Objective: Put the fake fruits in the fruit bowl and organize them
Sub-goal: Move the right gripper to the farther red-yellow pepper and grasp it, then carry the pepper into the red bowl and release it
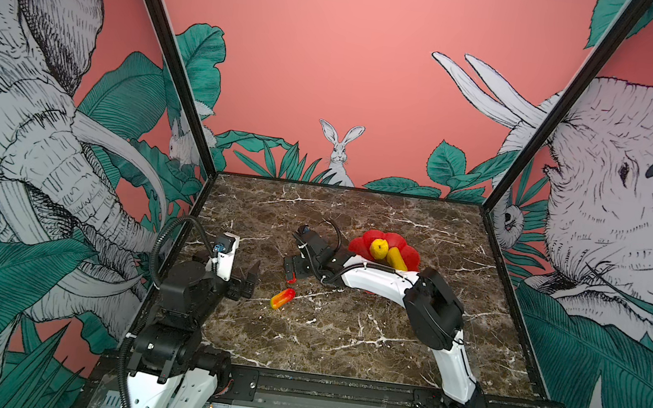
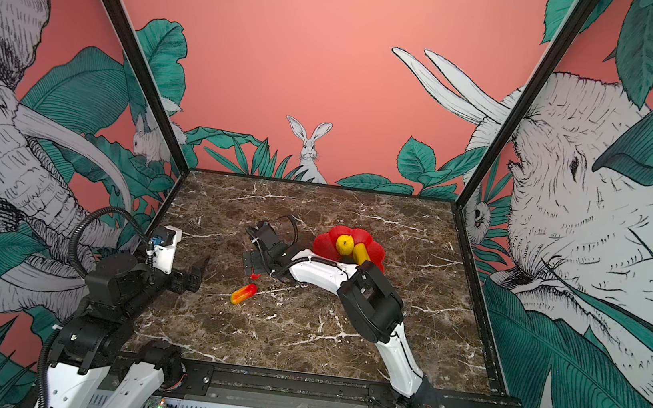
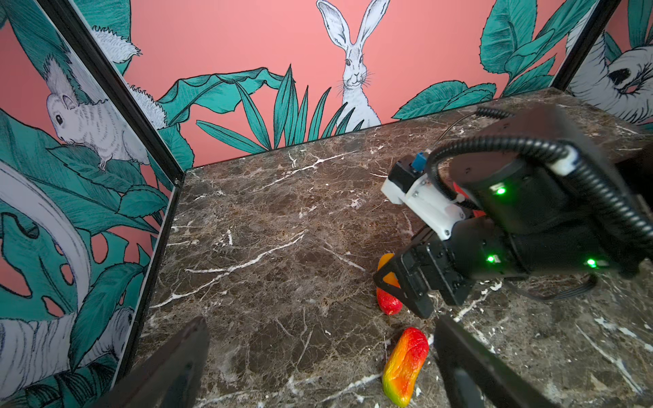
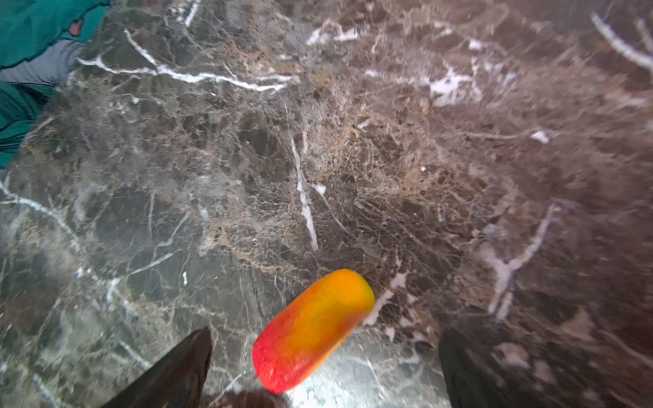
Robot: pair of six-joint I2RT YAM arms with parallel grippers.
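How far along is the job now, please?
Done: the round yellow fruit and the yellow oval lie in the bowl. In hand: the right gripper stands open over one red-orange oblong, not gripping. To do: that oblong and the second oblong near the open left gripper, both on the table.

The glossy red bowl (image 1: 360,245) holds a bright yellow round fruit (image 1: 379,248) with a dark spot and a deeper yellow oval (image 1: 397,259), while left of the bowl the nearer oblong (image 4: 312,330) shades red to orange, the farther oblong (image 1: 282,298) red to yellow-green, on a brown, white-veined table (image 1: 342,341) under pink, teal-leaved walls (image 1: 332,67).
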